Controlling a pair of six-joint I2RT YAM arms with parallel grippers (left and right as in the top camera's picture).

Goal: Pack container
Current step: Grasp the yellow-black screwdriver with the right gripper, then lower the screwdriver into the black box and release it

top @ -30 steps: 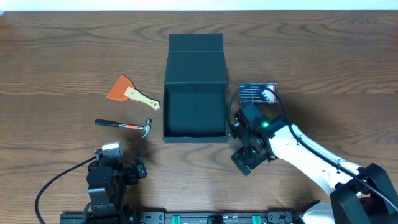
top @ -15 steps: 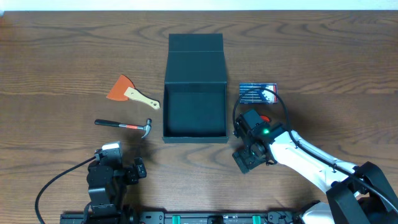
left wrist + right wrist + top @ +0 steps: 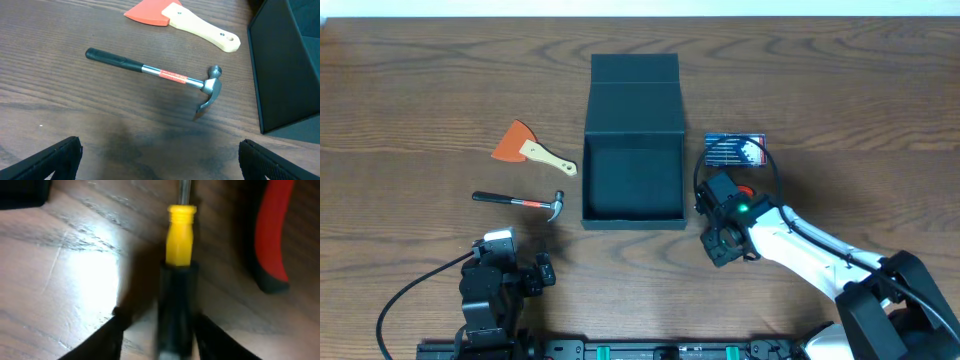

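Note:
The container (image 3: 632,178) is a matte black box with its flap lid (image 3: 634,72) laid back; nothing shows inside it. The left wrist view catches its corner (image 3: 286,75). Just right of the box, my right gripper (image 3: 713,202) points down at the table. In the right wrist view, that gripper (image 3: 159,316) straddles the black and yellow handle of a screwdriver (image 3: 180,245). A strip of table still shows beside the left finger, and the picture is blurred. My left gripper (image 3: 160,161) stands wide open over bare wood, near the front edge (image 3: 505,262).
A red-handled tool (image 3: 270,235) lies right of the screwdriver. A small blue bit case (image 3: 734,150) sits beyond my right gripper. Left of the box are a hammer (image 3: 520,202) (image 3: 160,75) and an orange scraper with a wooden handle (image 3: 525,147) (image 3: 175,14).
My right arm has shifted slightly toward the back of the table, and its jaws have narrowed round the screwdriver handle. The left arm has not moved.

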